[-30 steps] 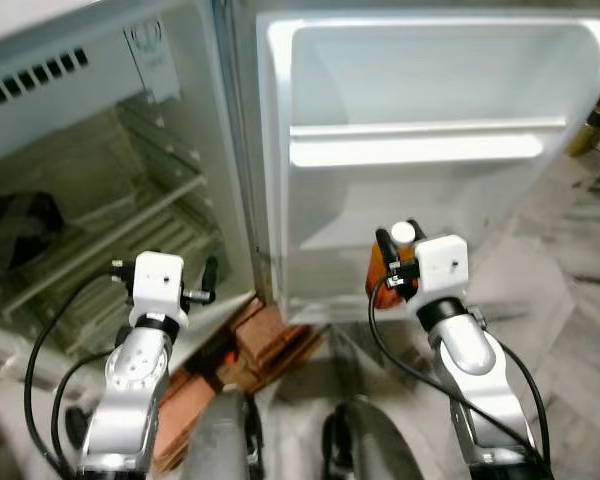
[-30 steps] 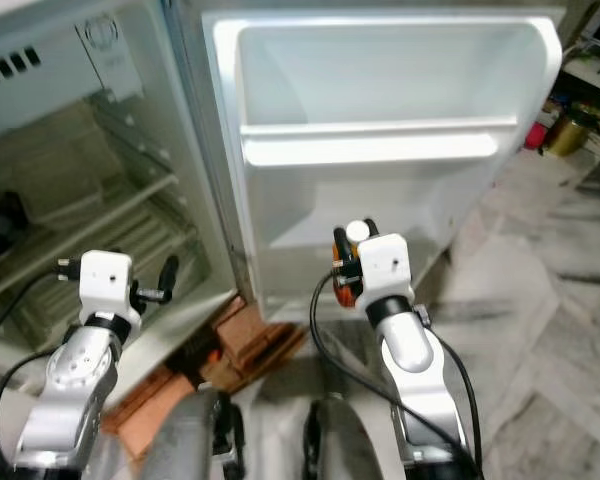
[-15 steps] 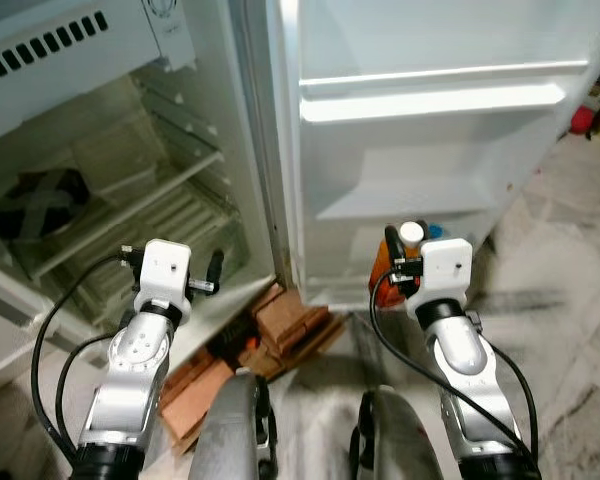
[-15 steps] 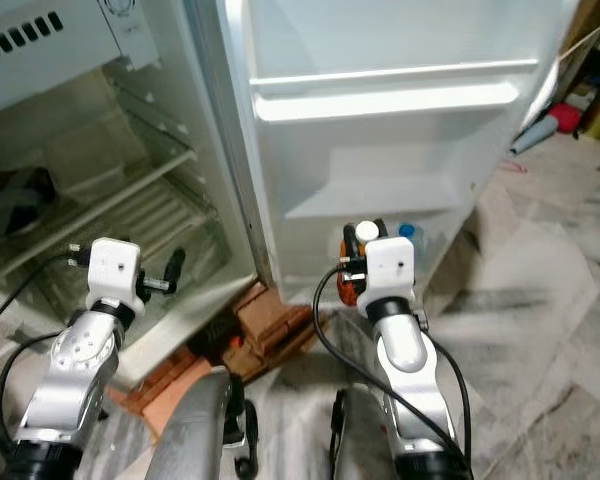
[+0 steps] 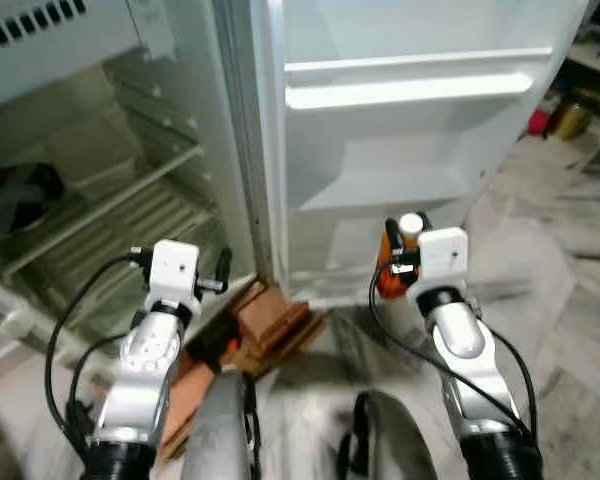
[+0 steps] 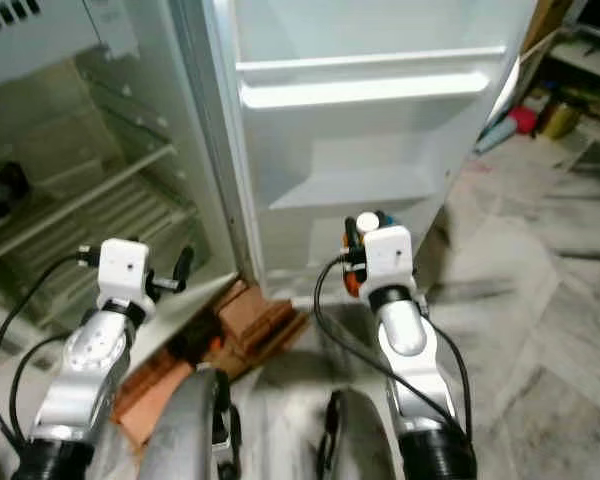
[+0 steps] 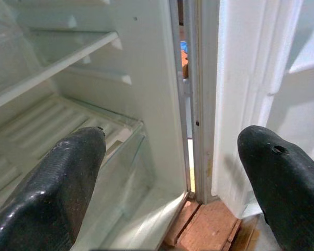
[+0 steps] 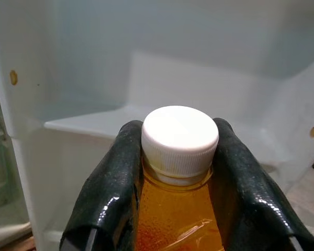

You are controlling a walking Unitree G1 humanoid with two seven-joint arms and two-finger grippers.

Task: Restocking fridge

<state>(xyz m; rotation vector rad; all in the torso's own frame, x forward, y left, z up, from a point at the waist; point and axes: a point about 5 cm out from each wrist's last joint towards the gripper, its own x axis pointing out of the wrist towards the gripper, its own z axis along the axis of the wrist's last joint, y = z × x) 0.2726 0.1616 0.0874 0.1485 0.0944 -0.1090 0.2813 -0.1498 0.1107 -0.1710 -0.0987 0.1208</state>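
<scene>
My right gripper (image 5: 400, 245) is shut on an orange drink bottle (image 5: 388, 275) with a white cap (image 8: 180, 137); its black fingers (image 8: 118, 188) clamp the neck just under the cap. It hovers low in front of the open white fridge door (image 5: 410, 130), below the door shelves (image 5: 410, 92). My left gripper (image 5: 220, 270) is open with nothing between its fingers (image 7: 57, 178), near the bottom corner of the fridge cabinet (image 5: 100, 190) by the hinge edge (image 7: 196, 94).
Wire and glass shelves (image 5: 110, 215) line the fridge interior. Brown bricks (image 5: 270, 320) prop the fridge base on the floor. Clutter, a red and a brass item (image 5: 560, 115), sits on the marbled floor (image 5: 560, 260) at right.
The camera has shifted, so the fridge and door sit differently in view. Both arms have moved slightly lower, with the bottle still held in the right gripper.
</scene>
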